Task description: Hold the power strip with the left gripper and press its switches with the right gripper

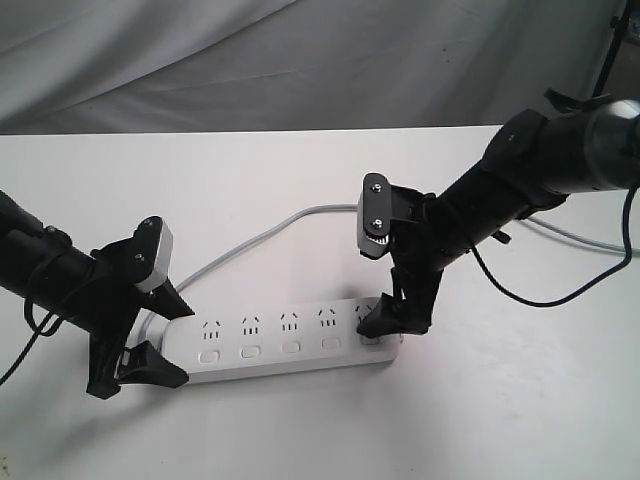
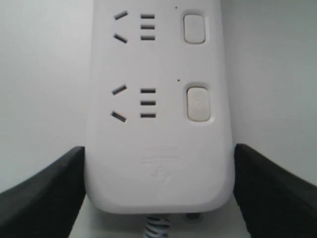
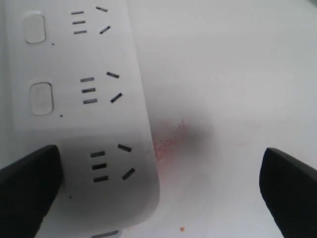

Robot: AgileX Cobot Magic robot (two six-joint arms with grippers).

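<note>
The white power strip point(image 1: 285, 335) lies flat on the table, with its outlets in a row. My left gripper point(image 1: 180, 345) is shut on the strip's left, cord end. In the left wrist view its black fingers point(image 2: 49, 196) press both long sides of the power strip point(image 2: 158, 148). Several switches point(image 1: 250, 351) show along the near edge. My right gripper point(image 1: 395, 322) is open over the strip's right end. One of its fingers point(image 3: 25, 191) sits where the last switch lies and hides it in the right wrist view. The other finger hangs over bare table. Two more switches point(image 3: 41, 98) show beside it.
The strip's thin grey cord point(image 1: 270, 228) curves from the left end back across the white table point(image 1: 520, 400). It runs on at the right under the thick arm. Grey cloth point(image 1: 300, 60) hangs behind the table.
</note>
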